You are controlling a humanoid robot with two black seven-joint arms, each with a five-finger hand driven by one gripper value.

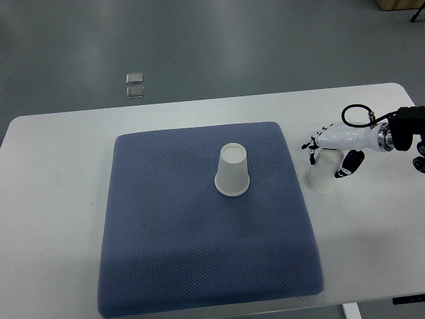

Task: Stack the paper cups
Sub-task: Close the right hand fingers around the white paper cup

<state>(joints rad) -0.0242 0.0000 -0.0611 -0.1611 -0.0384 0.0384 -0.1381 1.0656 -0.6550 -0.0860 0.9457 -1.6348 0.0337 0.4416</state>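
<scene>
Fingers of the right hand [330, 154] are wrapping an upturned white paper cup [321, 174] just right of the blue cushioned mat [166, 252]; lifting straight up should avoid crushing it.

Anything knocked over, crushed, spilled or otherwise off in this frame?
Nothing stands out. One paper cup stands upside down on the blue mat, uncrushed. The right hand grips a second cup, also inverted, on the white table beside the mat. No spills.

The right hand [334, 151] is reached in from the right edge, and its fingers [312, 145] are wrapped around a paper cup [322, 176].
</scene>
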